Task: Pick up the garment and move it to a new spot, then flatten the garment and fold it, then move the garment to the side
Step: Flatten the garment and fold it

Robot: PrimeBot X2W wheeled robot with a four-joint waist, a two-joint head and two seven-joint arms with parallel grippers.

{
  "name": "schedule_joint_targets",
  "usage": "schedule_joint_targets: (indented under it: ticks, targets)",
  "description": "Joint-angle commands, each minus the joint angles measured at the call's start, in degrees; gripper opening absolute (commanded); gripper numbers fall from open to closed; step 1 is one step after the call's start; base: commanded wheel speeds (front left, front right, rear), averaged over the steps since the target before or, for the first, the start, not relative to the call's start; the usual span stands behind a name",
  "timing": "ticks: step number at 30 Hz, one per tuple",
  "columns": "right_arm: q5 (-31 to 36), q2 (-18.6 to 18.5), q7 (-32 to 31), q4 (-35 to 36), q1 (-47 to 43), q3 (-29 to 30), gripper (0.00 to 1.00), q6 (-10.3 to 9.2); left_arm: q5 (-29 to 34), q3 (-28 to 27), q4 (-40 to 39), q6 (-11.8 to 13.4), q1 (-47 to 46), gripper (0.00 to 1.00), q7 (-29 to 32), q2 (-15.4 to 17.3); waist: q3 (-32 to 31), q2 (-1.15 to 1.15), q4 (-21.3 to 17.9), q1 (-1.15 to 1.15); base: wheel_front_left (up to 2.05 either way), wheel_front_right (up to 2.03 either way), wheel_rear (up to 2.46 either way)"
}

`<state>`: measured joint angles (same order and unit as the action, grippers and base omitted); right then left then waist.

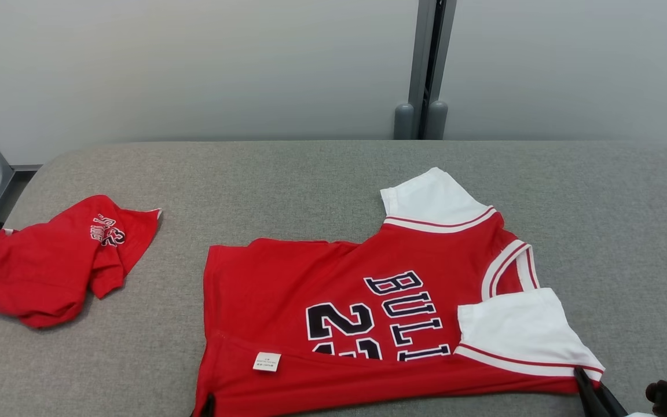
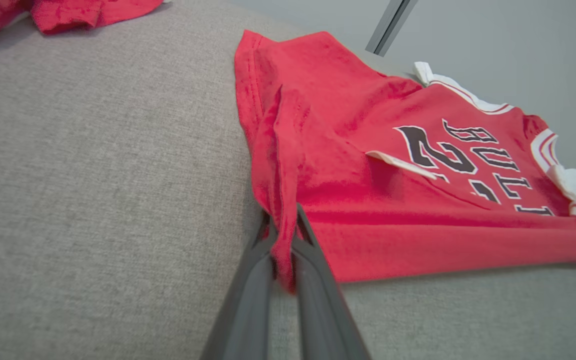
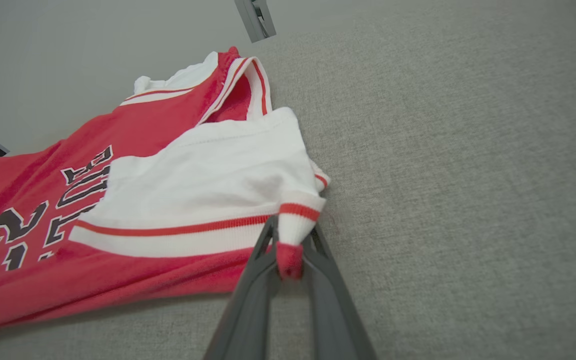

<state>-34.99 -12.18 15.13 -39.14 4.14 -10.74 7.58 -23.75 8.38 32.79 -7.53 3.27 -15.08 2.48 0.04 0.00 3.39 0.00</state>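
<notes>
- The red jersey shirt with white sleeves and black lettering [image 1: 310, 284] lies spread on the grey fabric-covered worktop [image 1: 333, 168]. It sits right of centre and close to the near edge, with the collar toward my right.
- Its near long edge is already turned up over the lower part of the number, and a small white care label [image 1: 267, 361] shows on that flap.
- My left fingers [image 2: 310, 270] are closed on a pinch of red hem at the near-left corner.
- My right fingers [image 3: 258, 285] are closed on the striped band where the near white sleeve joins the red body.
- I judge the step in hand to be pulling this already folded near edge straight and letting go of it.
- To do it well, I'd raise both corners together, just clear of the worktop. The cloth between them should be lightly taut so no wrinkle gets trapped.
- I'd move both arms at one pace so the edge lands parallel to the far side, with the sleeve inside the outline.
- The left pinch looks thin, so a hard pull could slip it.
- I'd lower the cloth first and only then let go.
- The crumpled red cloth garment [image 1: 50, 266] at the left lies well apart and shouldn't interfere.
</notes>
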Motion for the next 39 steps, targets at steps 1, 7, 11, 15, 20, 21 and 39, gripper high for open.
schedule_joint_targets:
  ticks: [1,7,11,15,20,21,39]
  targets:
    - [-0.4,-1.2,0.0,0.1,-0.5,0.5,0.00,-0.15,-0.6,-0.3,0.1,0.1,0.1,0.00,-0.1,0.8,-0.1,0.00,0.3,0.00,0.00,0.00,0.00]
    - [-0.3,-0.6,0.0,-0.4,-0.3,-0.2,0.47,-0.10,0.1,0.4,1.5,0.9,-1.8,1.00,-0.1,0.5,1.0,0.00,0.2,0.00,0.00,0.00,0.00]
    - [0.8,-0.2,0.0,-0.8,1.5,1.1,1.00,-0.09,-0.3,0.3,2.8,1.8,-2.9,1.00,-0.1,0.6,1.5,0.00,0.0,0.00,0.00,0.00,0.00]
    - [3.4,-0.2,0.0,0.2,3.0,4.9,1.00,-0.09,0.9,-0.2,2.3,3.4,-4.5,1.00,-0.1,0.6,2.0,0.00,0.1,0.00,0.00,0.00,0.00]
    - [8.3,0.8,0.0,3.2,6.1,8.4,1.00,-0.09,2.9,-0.4,3.8,4.2,-10.3,1.00,-0.1,0.6,3.7,0.00,0.3,0.00,0.00,0.00,0.00]
    - [9.2,1.1,0.0,3.7,6.9,8.5,1.00,-0.09,3.5,-0.3,4.6,4.3,-12.2,1.00,-0.1,0.6,4.1,0.00,0.3,0.00,0.00,0.00,0.00]
    - [11.2,3.5,0.0,1.6,20.0,-0.2,1.00,-0.09,7.5,1.7,33.1,6.8,-43.0,1.00,3.4,1.8,12.3,0.00,-2.5,0.00,0.00,0.00,0.00]
